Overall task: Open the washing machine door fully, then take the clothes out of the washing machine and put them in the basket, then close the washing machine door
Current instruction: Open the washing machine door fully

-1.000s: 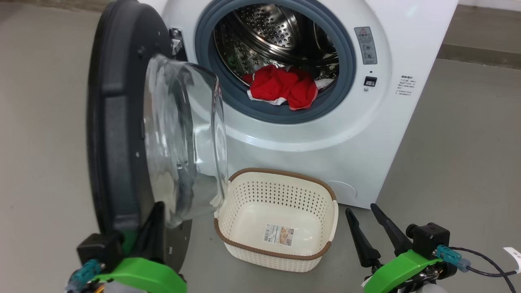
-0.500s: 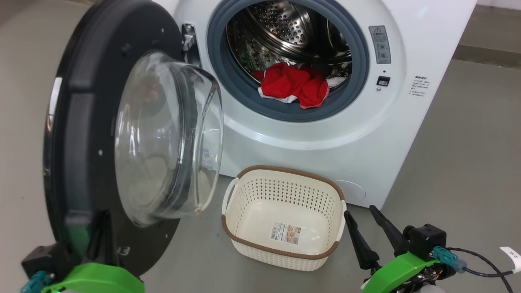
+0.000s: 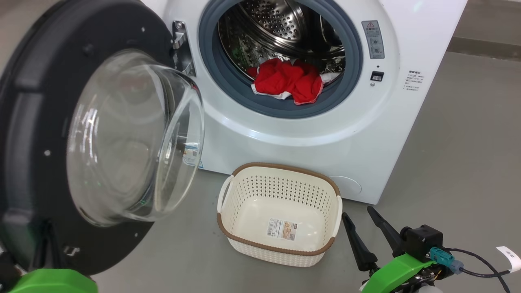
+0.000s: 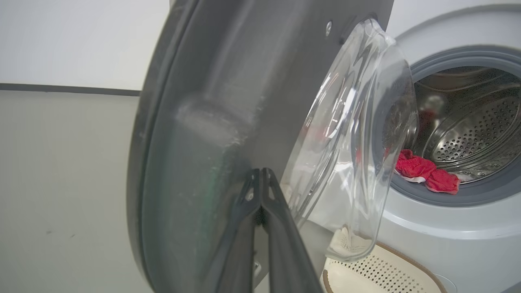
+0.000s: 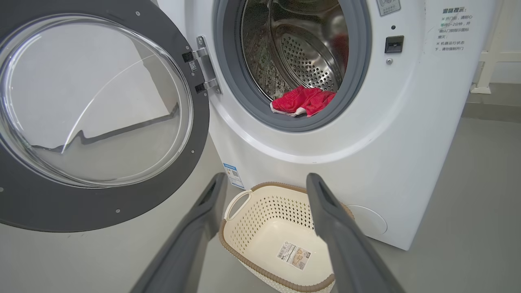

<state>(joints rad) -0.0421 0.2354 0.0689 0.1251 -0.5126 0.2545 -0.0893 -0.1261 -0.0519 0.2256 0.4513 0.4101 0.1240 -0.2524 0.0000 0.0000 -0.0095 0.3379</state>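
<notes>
Left end effector [image 4: 260,176] closed at one door [image 3: 24,122]; right end effector [image 3: 358,213] spread, empty

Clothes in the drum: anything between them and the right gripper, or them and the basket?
Nothing visible. The washing machine door is swung left, away from the right gripper; the clothes lie at the front of the drum; the empty basket stands below them.

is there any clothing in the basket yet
No, the basket is bare apart from the sticker on its bottom, and the red clothes lie in the washing machine.
</notes>
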